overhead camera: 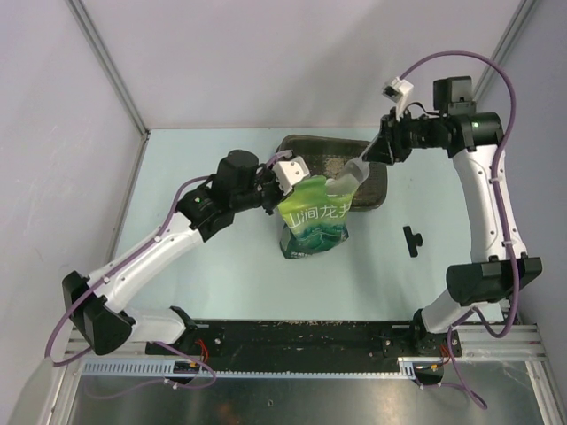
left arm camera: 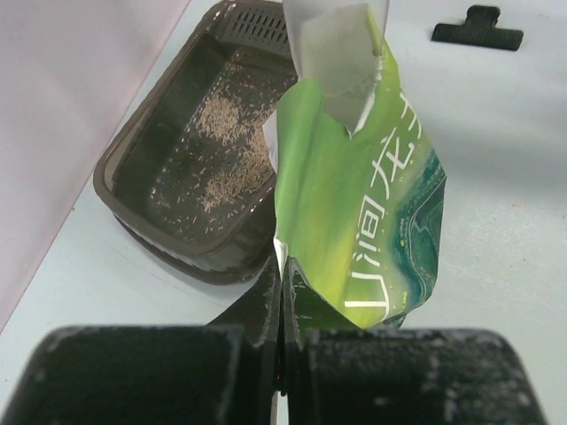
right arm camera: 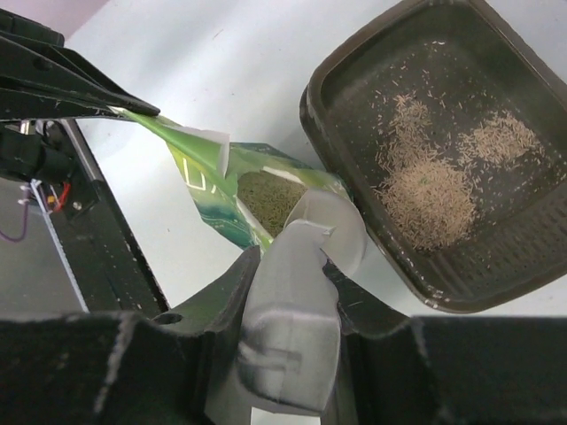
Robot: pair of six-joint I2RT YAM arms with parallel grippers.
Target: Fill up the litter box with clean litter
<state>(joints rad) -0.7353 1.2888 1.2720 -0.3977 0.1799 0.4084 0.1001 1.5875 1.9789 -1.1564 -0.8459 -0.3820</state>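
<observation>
Beside the litter box (right arm camera: 372, 97), the left gripper (left arm camera: 282, 297) pinches the floppy bag (left arm camera: 354, 204) by its rim. The right gripper (right arm camera: 292, 305) clamps the scoop (right arm camera: 323, 230) by its handle. The litter (right arm camera: 430, 199) looks loose and spill-prone.

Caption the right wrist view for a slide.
Right pincer holds clear scoop at mouth of open green bag, beside sparsely filled litter box.

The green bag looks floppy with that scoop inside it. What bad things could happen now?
1. The left fingers pinch only a thin edge of the green bag. If the scoop digs hard, the bag could slip free or tip and spill.
2. The scoop, held by the right fingers, must cross the rim of the litter box, so litter might drop on the way.
</observation>
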